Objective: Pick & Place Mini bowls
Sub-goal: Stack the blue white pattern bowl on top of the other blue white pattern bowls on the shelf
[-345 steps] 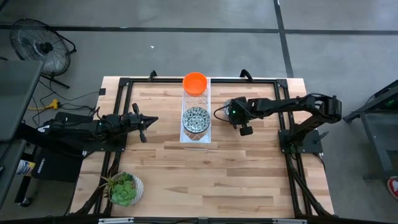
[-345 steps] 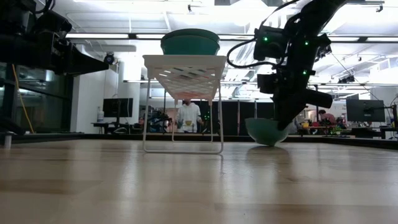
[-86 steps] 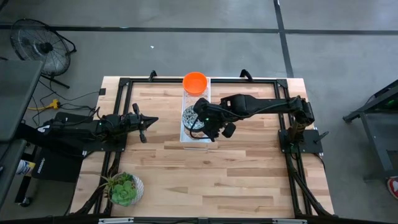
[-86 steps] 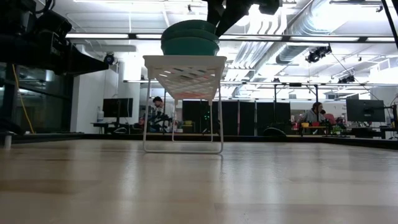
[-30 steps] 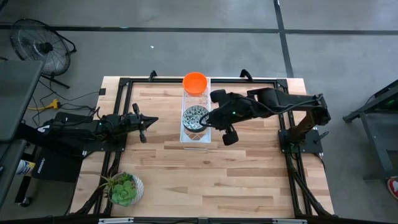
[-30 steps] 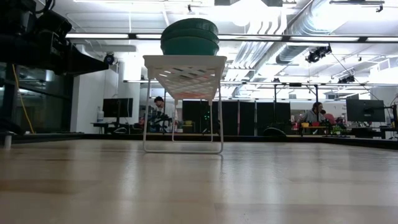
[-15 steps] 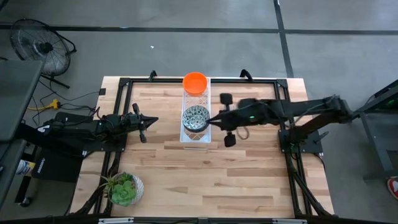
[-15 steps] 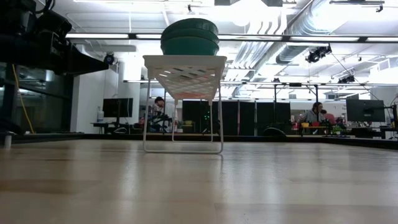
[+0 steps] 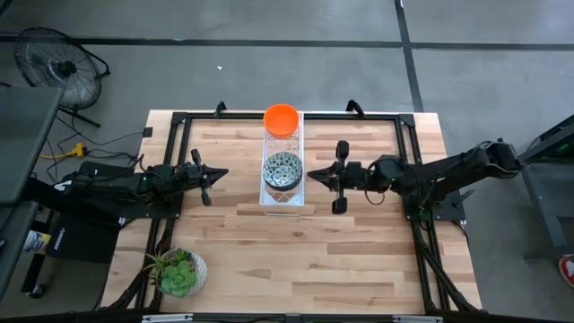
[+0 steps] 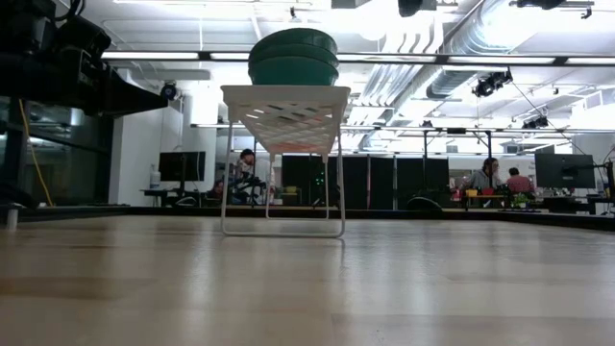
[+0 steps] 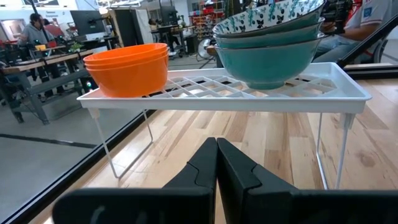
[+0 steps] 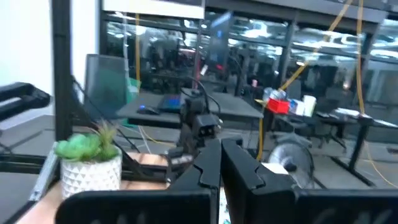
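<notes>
Orange bowls (image 9: 282, 118) at rack (image 9: 268, 195) far edge, patterned stack (image 9: 282, 170) mid.

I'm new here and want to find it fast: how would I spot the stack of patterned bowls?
Start at the pale wooden table and find the white wire rack standing on legs at its middle. Two bowl stacks sit on it; the blue-grey and white patterned ceramic bowls are nearer the table's centre, between the two arms. The other stack, the plain bright orange bowls, has no pattern.

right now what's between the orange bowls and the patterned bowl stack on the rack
Nothing: in the left wrist view only bare white rack grid separates the orange bowls from the patterned bowl stack. The high view shows that gap too.
</notes>
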Motion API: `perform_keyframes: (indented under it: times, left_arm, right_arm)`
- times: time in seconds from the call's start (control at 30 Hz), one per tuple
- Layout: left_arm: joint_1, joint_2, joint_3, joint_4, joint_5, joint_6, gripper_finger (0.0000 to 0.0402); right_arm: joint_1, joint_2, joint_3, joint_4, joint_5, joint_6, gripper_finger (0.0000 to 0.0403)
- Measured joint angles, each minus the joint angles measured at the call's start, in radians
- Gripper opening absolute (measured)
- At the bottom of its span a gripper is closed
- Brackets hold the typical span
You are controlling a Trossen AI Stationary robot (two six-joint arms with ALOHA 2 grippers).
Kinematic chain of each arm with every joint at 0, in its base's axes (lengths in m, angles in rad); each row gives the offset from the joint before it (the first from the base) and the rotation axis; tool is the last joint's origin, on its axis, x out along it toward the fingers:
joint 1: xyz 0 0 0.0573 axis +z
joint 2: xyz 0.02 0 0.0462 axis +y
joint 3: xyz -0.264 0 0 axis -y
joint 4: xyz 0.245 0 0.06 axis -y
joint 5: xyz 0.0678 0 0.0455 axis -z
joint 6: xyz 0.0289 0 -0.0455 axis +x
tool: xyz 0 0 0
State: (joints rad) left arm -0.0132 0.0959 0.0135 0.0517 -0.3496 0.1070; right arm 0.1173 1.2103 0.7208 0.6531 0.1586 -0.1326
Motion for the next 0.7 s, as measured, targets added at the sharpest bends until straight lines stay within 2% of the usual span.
perform_keyframes:
  times: [0.2,0.7]
  left_arm:
    - [0.000,0.000,0.000,0.000,0.000,0.000,0.0001]
    - [0.000,0.000,0.000,0.000,0.000,0.000,0.0001]
  right_arm:
    - [-0.036,0.028,-0.019,-0.007,0.004,0.056,0.0000]
    - [-0.084,0.238,0.006,0.085,-0.027,0.133,0.0000]
